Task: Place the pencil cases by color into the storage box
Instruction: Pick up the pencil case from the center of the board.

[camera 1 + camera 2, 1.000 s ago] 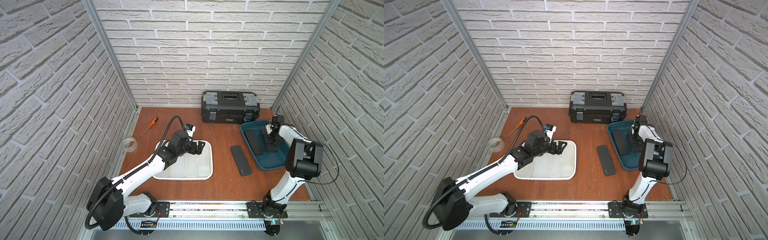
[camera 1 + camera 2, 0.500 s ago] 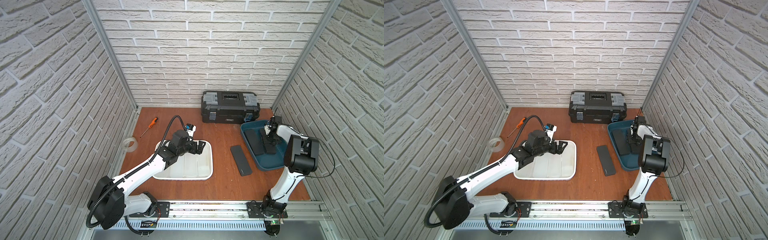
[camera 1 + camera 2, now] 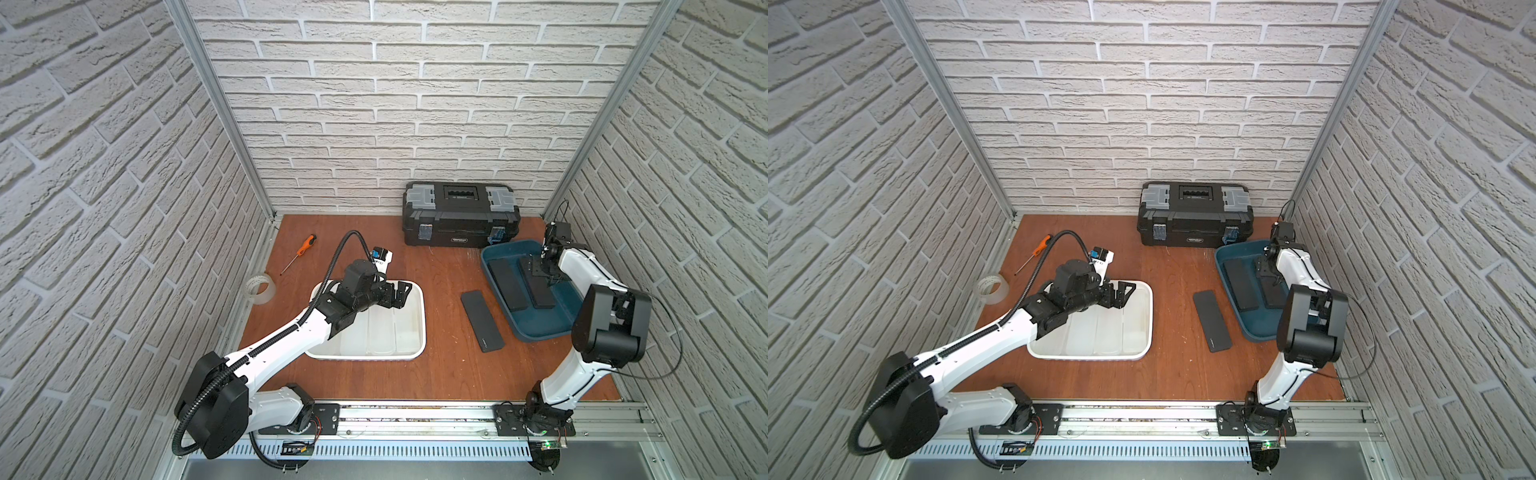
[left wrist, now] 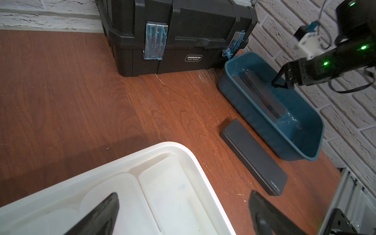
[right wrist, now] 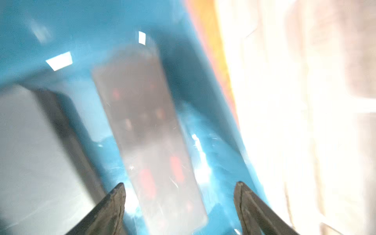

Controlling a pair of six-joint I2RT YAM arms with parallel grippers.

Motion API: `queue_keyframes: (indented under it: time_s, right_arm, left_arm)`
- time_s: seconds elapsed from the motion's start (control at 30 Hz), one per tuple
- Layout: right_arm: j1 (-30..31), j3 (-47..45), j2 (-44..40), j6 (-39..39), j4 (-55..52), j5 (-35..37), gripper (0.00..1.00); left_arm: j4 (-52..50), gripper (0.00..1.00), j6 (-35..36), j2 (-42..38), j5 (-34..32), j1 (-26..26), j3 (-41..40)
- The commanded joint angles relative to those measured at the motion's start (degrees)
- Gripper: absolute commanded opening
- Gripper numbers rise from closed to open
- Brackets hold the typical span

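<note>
Two black pencil cases (image 3: 508,286) (image 3: 538,291) lie side by side in the blue storage box (image 3: 536,334) at the right. My right gripper (image 5: 180,184) is open low over the righthand one (image 5: 146,122), fingers either side with gaps. A third black pencil case (image 3: 482,320) lies on the table between the boxes. Frosted white pencil cases (image 3: 380,328) lie in the white storage box (image 3: 419,316). My left gripper (image 4: 183,194) hangs open and empty above that box's far right corner.
A closed black toolbox (image 3: 459,214) stands against the back wall, just behind the blue box. An orange-handled screwdriver (image 3: 300,251) and a clear tape roll (image 3: 260,286) lie at the table's left side. Brick walls close in on both sides.
My right gripper has opened and let go of the black pencil case, which now lies in the blue box. The left arm has not moved.
</note>
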Motion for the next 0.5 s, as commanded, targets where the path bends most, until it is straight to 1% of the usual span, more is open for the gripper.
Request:
queue_keyframes:
  time_s: [0.0, 0.1, 0.27, 0.37, 0.47]
  right_arm:
    - [5.1, -0.5, -5.5, 4.8, 1.0, 5.4, 0.84]
    - [10.1, 0.3, -8.7, 5.8, -0.7, 6.9, 0.84]
    - [20.5, -0.8, -15.6, 8.5, -5.3, 9.1, 0.84]
    - [25.9, -3.1, -20.8, 11.6, -10.4, 8.0, 0.83]
    - [29.4, -7.3, -25.4, 15.1, -14.7, 3.3, 0.83]
  left_arm:
    - [2.8, 0.98, 0.9, 0.1, 0.5, 0.2, -0.3]
    - [2.3, 0.98, 1.1, -0.2, 0.1, 0.2, -0.5]
    - [0.7, 0.98, 1.7, -0.9, -1.7, 0.3, -0.5]
    - [0.1, 0.98, 1.8, -1.1, -2.3, 0.4, -0.7]
    - [-0.4, 0.98, 1.5, -1.1, -2.0, 0.4, -0.4]
